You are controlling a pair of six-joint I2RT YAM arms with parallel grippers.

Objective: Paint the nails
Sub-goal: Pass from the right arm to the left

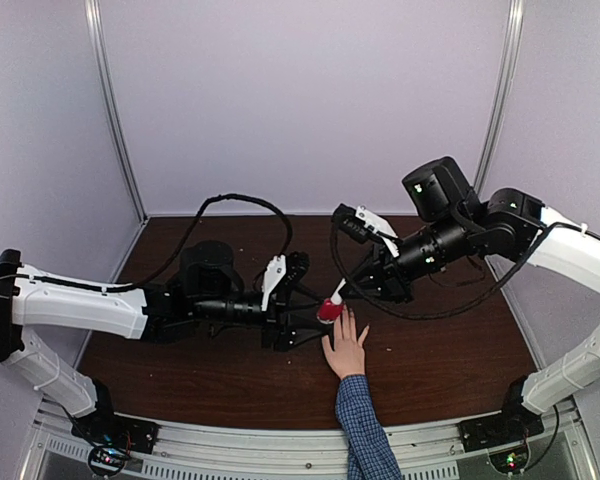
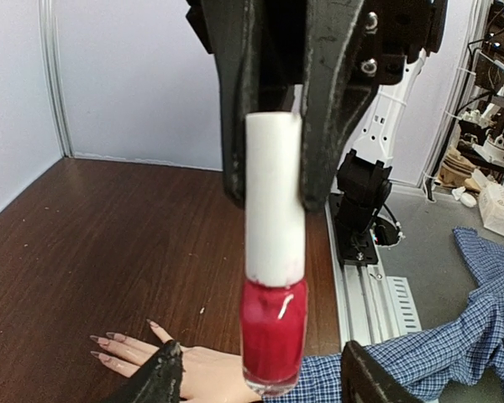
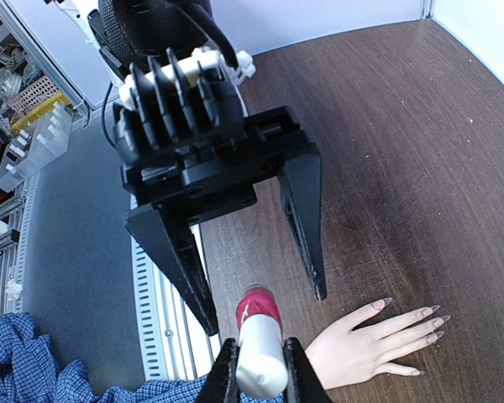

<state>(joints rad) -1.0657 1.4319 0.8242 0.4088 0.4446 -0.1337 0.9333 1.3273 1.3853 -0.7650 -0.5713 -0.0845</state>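
Observation:
A light-skinned hand (image 1: 347, 348) with a blue checked sleeve (image 1: 366, 432) lies flat on the table, fingers pointing toward the back of the table. Its nails (image 2: 99, 341) are long and pointed with a dull dark tint; they also show in the right wrist view (image 3: 435, 323). My right gripper (image 3: 259, 369) is shut on the white cap (image 3: 261, 357) of a small red polish bottle (image 2: 273, 334) and holds it by the hand's thumb side (image 1: 328, 310). My left gripper (image 2: 265, 375) is open, its jaws on either side of the bottle without touching it.
The brown table (image 1: 230, 370) ends at a metal rail (image 1: 280, 440) along the near edge. Black cables (image 1: 242, 203) loop behind the left arm. White walls close the back and sides.

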